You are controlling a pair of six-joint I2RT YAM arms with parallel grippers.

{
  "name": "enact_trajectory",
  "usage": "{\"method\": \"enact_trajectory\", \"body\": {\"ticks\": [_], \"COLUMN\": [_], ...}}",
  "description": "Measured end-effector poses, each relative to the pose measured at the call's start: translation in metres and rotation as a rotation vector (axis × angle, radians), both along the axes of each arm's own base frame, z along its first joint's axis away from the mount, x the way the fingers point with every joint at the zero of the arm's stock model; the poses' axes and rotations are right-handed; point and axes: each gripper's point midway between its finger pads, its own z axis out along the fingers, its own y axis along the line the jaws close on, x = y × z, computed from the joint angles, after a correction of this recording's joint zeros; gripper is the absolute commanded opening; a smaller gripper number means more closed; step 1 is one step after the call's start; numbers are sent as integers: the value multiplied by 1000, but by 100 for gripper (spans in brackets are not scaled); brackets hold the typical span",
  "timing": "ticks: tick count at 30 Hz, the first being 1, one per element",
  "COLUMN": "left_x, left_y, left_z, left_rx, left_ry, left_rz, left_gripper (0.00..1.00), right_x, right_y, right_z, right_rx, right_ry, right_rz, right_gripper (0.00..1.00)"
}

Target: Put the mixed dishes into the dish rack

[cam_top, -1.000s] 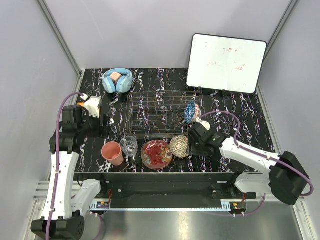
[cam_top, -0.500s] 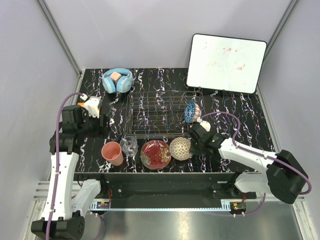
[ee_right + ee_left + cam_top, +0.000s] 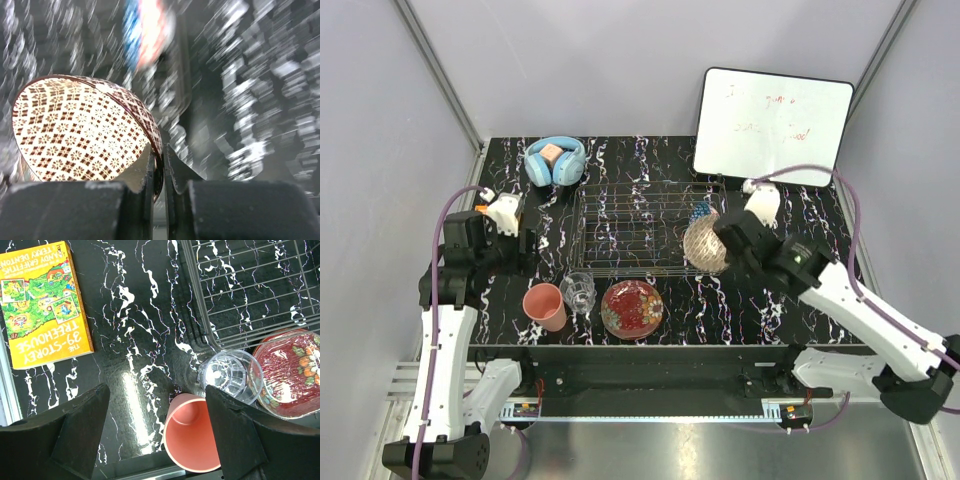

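While the right gripper (image 3: 159, 161) pinches the rim of the cream lattice-patterned bowl (image 3: 703, 247), the bowl sits tilted at centre right of the top view, at the dish rack's (image 3: 625, 225) right end. The left gripper (image 3: 156, 396) (jaws spread wide, holding nothing) hovers behind and a little left of the salmon-pink cup (image 3: 190, 434), lower left.

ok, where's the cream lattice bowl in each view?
Top external: cream lattice bowl right of centre, at the dish rack's right end.
Left wrist: not in it.
Right wrist: lower left, rim pinched in the right gripper.
Shared landmark: blue patterned bowl just beyond it.
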Motion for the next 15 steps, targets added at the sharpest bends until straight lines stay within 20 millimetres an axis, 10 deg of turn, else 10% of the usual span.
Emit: {"method": "enact_trajectory", "body": {"ticks": [5, 15], "left_x": [-1, -3], "left_y": [0, 1], "left_z": [-3, -6], "left_rx": [0, 5], "left_ry": [8, 9], "left_rz": [0, 5], "left_gripper": [81, 82], "right_x": [38, 76], "right_y": [-25, -23], "right_z": [35, -23], "right_rx": [-290, -798], "right_ry": [-92, 20], "right_rz": [-146, -211], "right_gripper": [0, 0]}}
